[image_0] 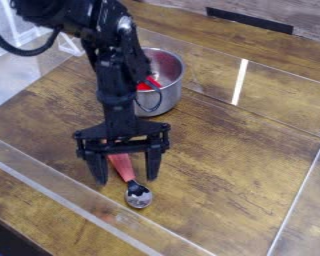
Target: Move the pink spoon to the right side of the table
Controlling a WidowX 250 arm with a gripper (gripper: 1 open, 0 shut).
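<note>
The gripper (121, 170), jaws apart, straddles the pink spoon (128, 180) near the table's (243, 190) front edge; closing off-centre could skid the slim handle away.

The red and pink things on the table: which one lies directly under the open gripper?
The pink spoon, lying flat on the bare table, with the gripper straddling its handle. The bright red object is apart, inside the steel pot farther back.

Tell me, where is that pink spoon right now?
The pink spoon lies on the table in the lower middle of the camera view, right under the open tool, with the steel pot farther back.
</note>
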